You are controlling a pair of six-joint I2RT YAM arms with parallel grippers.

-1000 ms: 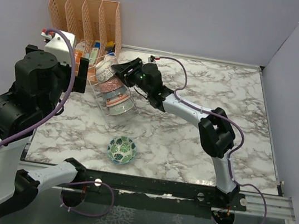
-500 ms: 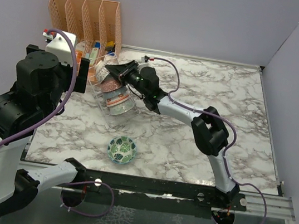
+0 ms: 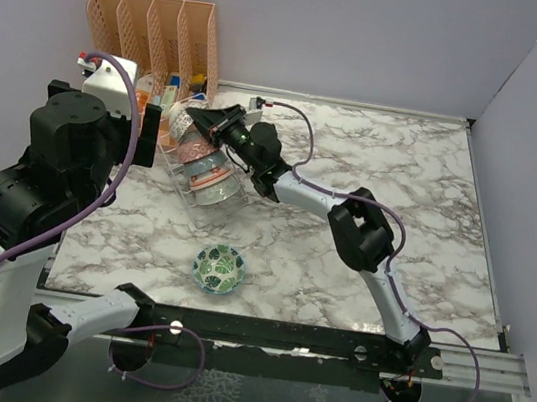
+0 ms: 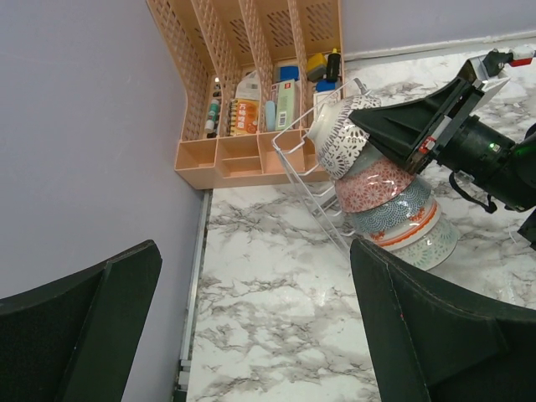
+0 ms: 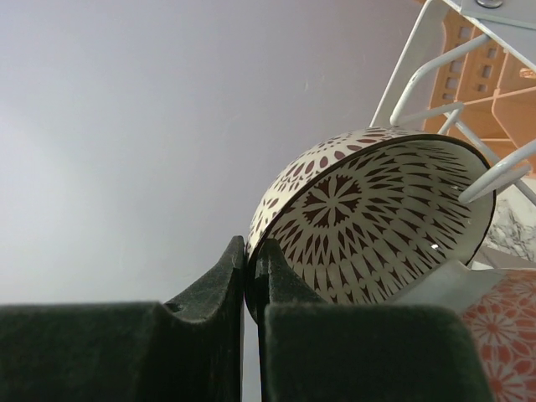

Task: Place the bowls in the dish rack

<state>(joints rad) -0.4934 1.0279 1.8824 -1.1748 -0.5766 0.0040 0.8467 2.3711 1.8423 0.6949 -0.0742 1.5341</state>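
**rackwatcher:** Quick one for you: what have you got on the right side?

**marble_top:** Your right arm (image 3: 364,236) is stretched across the worktop (image 3: 403,181) to the far-left corner. Its jaws are pressed together on the rim of the white bowl with the dark lattice (image 5: 368,226). In the wrist view you can see one finger on the outside wall and one on the inside, so it's pinching that bowl. The bowl sits tipped on its side at the back end of the dish rack (image 4: 310,180), with rack wire touching its rim.

**rackwatcher:** And the rest of the bowls?

**marble_top:** Four more are nested on edge in the rack in front of your lattice one. There's a pink-patterned bowl (image 4: 373,184), then a blue-grey bowl, then a white bowl with orange bands (image 4: 394,219), then a pale green bowl (image 4: 427,244) at the near end. The green leaf-patterned bowl (image 3: 219,268) isn't loaded. It's upright on the worktop by itself near the front edge, well apart from the rack.

**rackwatcher:** Where's the rack itself?

**marble_top:** It's just in front of the orange slotted organizer (image 3: 153,27), running at a slant towards you.

**rackwatcher:** Left side?

**marble_top:** Your left arm (image 3: 49,178) hangs raised over the left edge. Its jaws are spread wide with nothing between them, just marble below.
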